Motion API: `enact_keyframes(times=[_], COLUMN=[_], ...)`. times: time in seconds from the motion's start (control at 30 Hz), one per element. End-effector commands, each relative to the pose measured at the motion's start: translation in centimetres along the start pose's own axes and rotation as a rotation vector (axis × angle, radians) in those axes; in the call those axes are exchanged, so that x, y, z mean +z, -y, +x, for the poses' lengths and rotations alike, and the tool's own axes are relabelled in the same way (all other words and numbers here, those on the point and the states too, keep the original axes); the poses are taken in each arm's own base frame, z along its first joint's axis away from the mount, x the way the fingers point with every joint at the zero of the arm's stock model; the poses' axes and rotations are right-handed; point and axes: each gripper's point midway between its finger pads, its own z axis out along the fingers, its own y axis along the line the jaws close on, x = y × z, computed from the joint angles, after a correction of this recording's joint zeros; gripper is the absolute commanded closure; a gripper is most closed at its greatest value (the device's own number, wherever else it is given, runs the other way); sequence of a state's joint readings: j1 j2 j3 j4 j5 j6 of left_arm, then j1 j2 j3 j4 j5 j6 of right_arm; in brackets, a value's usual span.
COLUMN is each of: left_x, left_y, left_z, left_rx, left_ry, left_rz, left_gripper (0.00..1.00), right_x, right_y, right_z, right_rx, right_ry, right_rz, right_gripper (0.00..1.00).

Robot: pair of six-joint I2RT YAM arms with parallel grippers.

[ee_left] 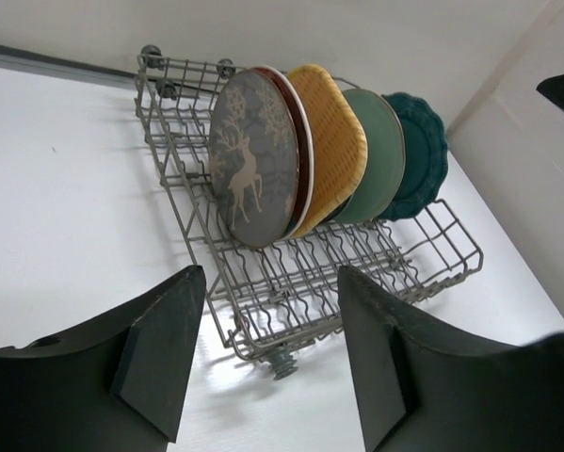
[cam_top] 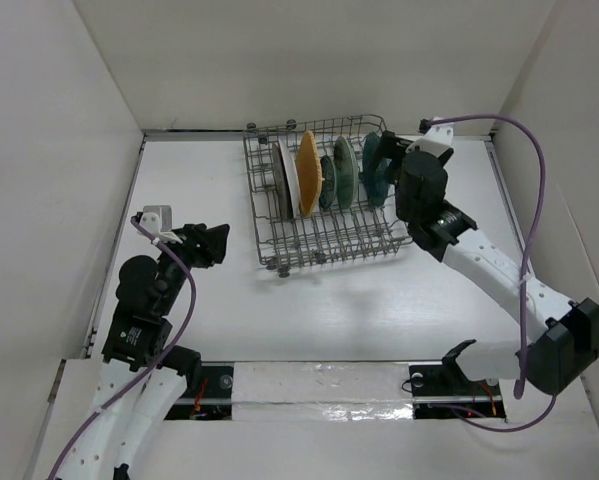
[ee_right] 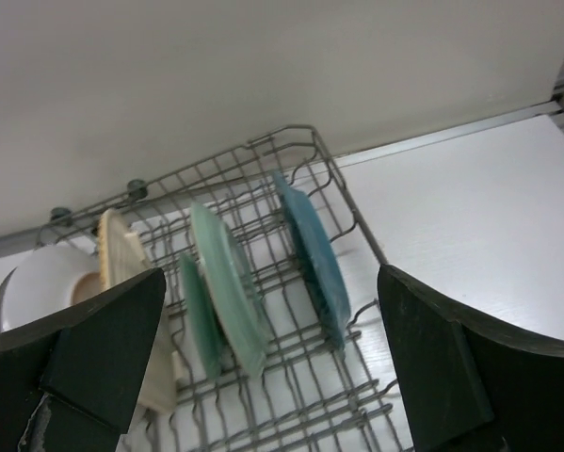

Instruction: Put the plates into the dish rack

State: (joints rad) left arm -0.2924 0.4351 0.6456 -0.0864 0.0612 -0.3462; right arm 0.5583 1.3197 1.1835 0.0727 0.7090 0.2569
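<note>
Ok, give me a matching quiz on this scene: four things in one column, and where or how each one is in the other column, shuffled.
Things
1. deer plate
2. orange plate
3. scalloped teal plate
4. left gripper

Place or state
A. open, holding nothing
B. rightmost in the row in the dish rack
C. leftmost in the row
D. between the red-rimmed plate and the mint green plate

Pairs: 1-C, 2-D, 3-B, 4-A.
</note>
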Motion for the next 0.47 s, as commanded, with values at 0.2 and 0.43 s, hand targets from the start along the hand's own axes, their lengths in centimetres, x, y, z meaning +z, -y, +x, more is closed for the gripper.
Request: enact_keyframes(times=[0.2,0.43], left_x=[-0.2,-1.1], left_y=[1.5,2.1], left_z=[-2.1,-2.6], left_rx=[0.005,0.012], left_ry=[0.068,0.098], left_rz=[0.067,0.102], left_gripper=[0.44,0.45], right_x=[-7.0,-10.7], right_y=[-2.3,-0.5], right_z=[0.8,0.2], right_rx=[0.081,0.090], right_ry=[-0.032,-0.025], right_rz=[-0.146,-0.181], right_gripper=[0.00,0.00])
